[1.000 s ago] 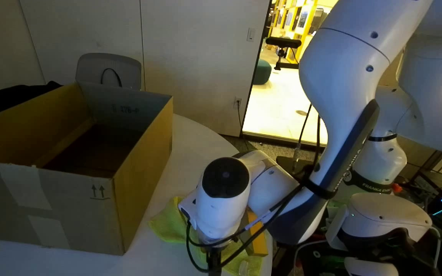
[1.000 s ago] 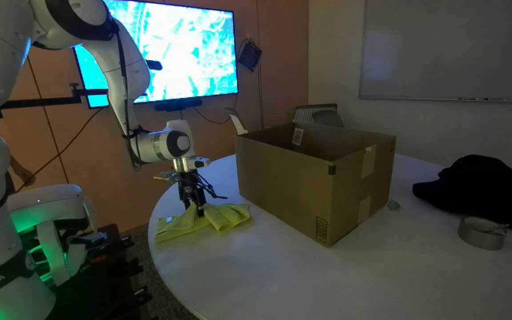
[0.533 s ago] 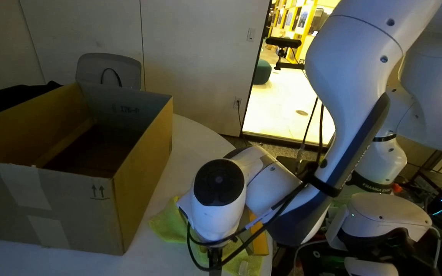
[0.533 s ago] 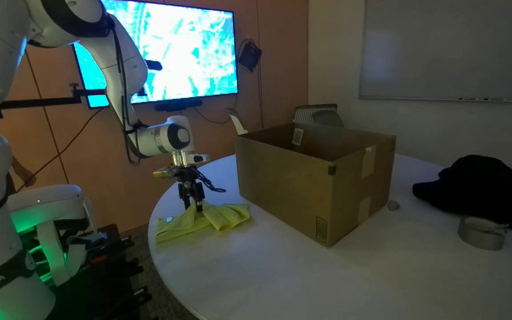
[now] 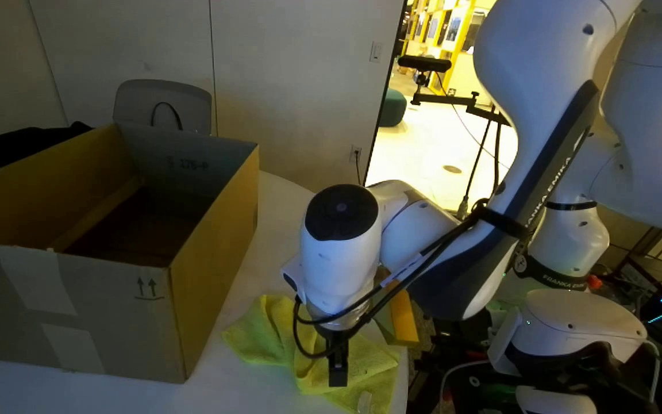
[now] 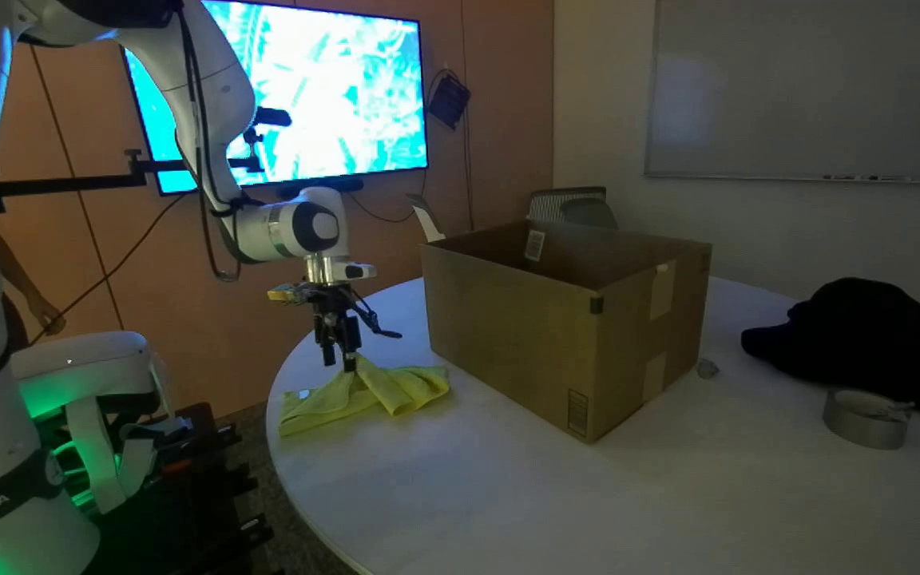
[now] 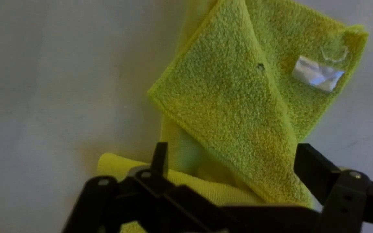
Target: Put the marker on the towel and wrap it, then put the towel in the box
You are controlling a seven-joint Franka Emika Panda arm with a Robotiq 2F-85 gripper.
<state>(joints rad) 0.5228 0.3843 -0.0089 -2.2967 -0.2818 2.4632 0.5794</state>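
Gripper (image 7: pixel 231 149) spread, towel (image 7: pixel 235 103) beneath, box (image 6: pixel 508 327) nearby

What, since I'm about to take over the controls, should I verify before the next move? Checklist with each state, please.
1. Fingers open: ok; they stand wide apart in the wrist view.
2. Towel on the table: ok; partly folded over itself.
3. Marker inside the towel: cannot tell; it shows in no view.
4. Wrap complete: not ok; the corner with the white tag lies outside the fold.
5. Fingers free of the towel: cannot tell; in an exterior view one fingertip overlaps its raised part.
6. Box open on top: ok in both exterior views.
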